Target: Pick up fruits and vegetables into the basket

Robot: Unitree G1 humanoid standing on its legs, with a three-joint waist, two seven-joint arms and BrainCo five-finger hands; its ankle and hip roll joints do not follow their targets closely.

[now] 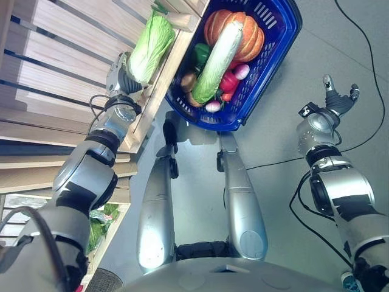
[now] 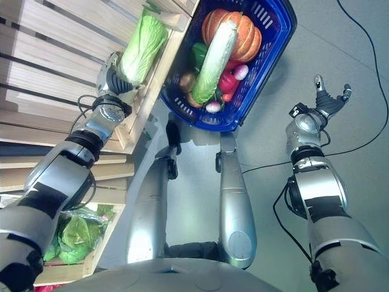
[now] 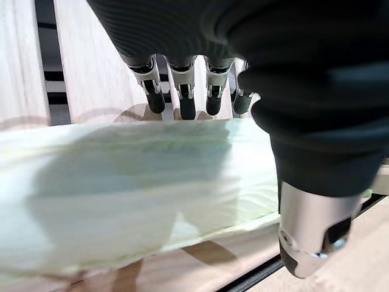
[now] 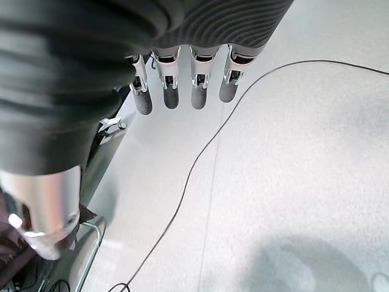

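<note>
Open around a cabbage (image 1: 149, 47), the left robot hand (image 1: 123, 78) is seen at the far left, on a slatted wooden shelf (image 1: 55, 73). In the left wrist view the fingers (image 3: 182, 100) are reached over the far side of the pale green cabbage (image 3: 134, 188) and the thumb (image 3: 313, 234) is set on its near side, so the cabbage is between them. The cabbage is laid on the shelf boards, along the shelf's raised right rim, with its leafy end pointing far.

Just right of the shelf a blue basket (image 1: 282, 42) is stood on the grey floor (image 1: 285, 121). An orange pumpkin (image 1: 249, 33) is held in its far part, and a second long cabbage (image 1: 217, 55) is laid across the pumpkin. Beneath and beside that, a green pepper (image 1: 201, 53), a brown round item (image 1: 188, 81), red items (image 1: 229, 82) and small pink-and-white pieces (image 1: 242, 72) are packed.

The right robot hand (image 1: 336, 97) is held open over the floor at the right, well apart from the basket, with straight fingers (image 4: 200, 94) and nothing in it. Leafy greens (image 2: 76, 234) are seen on a lower shelf at the near left.
</note>
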